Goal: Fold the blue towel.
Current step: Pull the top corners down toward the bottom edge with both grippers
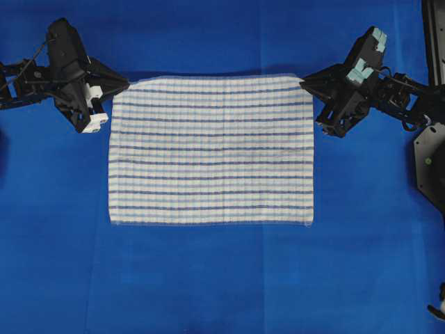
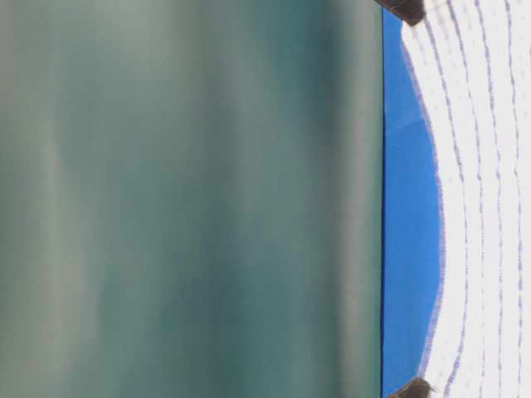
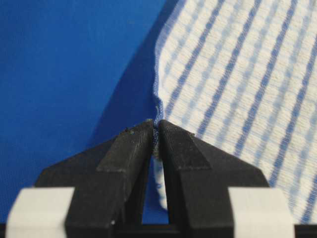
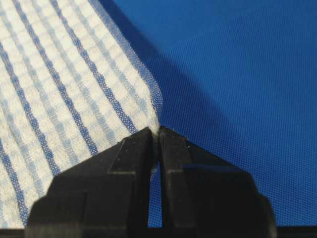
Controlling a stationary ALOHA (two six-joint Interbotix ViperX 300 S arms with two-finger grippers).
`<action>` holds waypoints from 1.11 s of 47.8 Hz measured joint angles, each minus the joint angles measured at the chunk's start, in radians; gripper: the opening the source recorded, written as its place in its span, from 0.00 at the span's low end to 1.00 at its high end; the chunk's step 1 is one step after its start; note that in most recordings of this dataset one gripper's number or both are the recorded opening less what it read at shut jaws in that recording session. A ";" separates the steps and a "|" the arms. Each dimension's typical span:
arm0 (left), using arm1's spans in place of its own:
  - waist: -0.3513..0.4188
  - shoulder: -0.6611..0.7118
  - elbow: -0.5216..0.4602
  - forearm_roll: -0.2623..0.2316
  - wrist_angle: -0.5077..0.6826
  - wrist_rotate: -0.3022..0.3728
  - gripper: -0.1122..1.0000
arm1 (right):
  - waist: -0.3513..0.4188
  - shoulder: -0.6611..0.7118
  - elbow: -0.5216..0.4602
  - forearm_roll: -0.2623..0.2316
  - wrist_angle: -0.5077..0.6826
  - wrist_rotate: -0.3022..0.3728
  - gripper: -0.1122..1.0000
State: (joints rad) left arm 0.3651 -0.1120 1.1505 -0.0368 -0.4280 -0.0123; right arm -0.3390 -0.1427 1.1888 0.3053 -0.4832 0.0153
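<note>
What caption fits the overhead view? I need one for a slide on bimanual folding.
Both grippers, left and right, pinch the towel's far corners on the blue cover.

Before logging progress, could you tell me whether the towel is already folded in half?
No, the blue towel lies spread in one layer, each pincer shut on a far corner.

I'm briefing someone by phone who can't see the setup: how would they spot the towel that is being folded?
Look at the plain blue table cover that fills the overhead view. In its middle lies a rectangular towel, with the left gripper and the right gripper each shut on one of its far corners. It is white with thin dark and light blue stripes, unlike the solid blue beneath.
</note>
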 measured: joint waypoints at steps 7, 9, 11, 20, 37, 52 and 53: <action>-0.069 -0.041 0.000 -0.005 0.034 0.000 0.15 | 0.046 -0.026 0.002 0.005 0.032 0.003 0.14; -0.095 -0.063 0.000 -0.006 0.048 0.000 0.15 | 0.067 -0.043 0.003 0.015 0.044 0.005 0.14; -0.121 -0.091 0.002 -0.006 0.064 -0.003 0.15 | 0.086 -0.061 0.006 0.029 0.057 0.008 0.14; -0.225 -0.206 0.028 -0.012 0.121 -0.075 0.15 | 0.175 -0.156 0.040 0.110 0.107 0.014 0.14; -0.428 -0.293 0.094 -0.014 0.124 -0.270 0.15 | 0.422 -0.261 0.064 0.291 0.123 0.014 0.14; -0.557 -0.273 0.078 -0.012 0.123 -0.316 0.15 | 0.620 -0.250 0.063 0.446 0.117 0.014 0.14; -0.560 -0.270 0.077 -0.014 0.123 -0.318 0.15 | 0.626 -0.247 0.063 0.451 0.115 0.014 0.14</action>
State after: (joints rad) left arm -0.1948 -0.3820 1.2272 -0.0506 -0.3053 -0.3298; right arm 0.2869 -0.3896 1.2517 0.7563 -0.3682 0.0291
